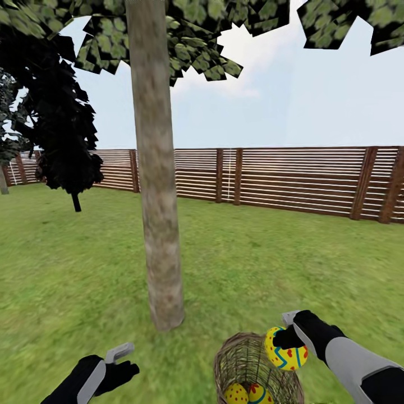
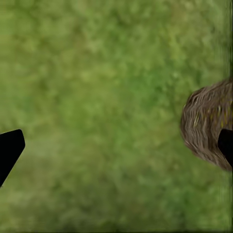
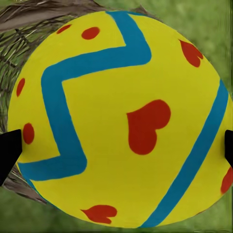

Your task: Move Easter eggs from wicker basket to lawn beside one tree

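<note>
Two Easter eggs (image 1: 248, 394) are lying in the bottom of the wicker basket (image 1: 241, 359), which is standing on the lawn (image 1: 269, 269) just in front of the tree (image 1: 157, 196), a little to its right in the head view. A third Easter egg (image 1: 286, 349) is sitting in the right claw (image 1: 287, 331), which is closing on it and holding it above the basket's right rim, clear of the weave. In the right wrist view this held egg (image 3: 121, 121), yellow with blue-teal zigzag bands and red heart-like marks, is taking up most of the picture, with the dark fingertips (image 3: 8, 150) pressing at its two sides and a strip of basket wicker (image 3: 29, 19) showing behind it.

The left claw (image 1: 120, 362) is hanging low over the grass, well to the left of the basket, and is gripping nothing. In the left wrist view its dark fingertips (image 2: 9, 150) are standing wide apart at the edges of the picture, bare grass (image 2: 107, 111) lying between them and the woven side of the basket (image 2: 206, 124) showing at one edge.

The grey-brown trunk is rising straight up to a leafy canopy (image 1: 196, 33). A dark, nearly black tree (image 1: 62, 123) is standing farther back at the left, and a brown slatted wooden fence (image 1: 292, 179) is running across the back of the garden under a pale sky.
</note>
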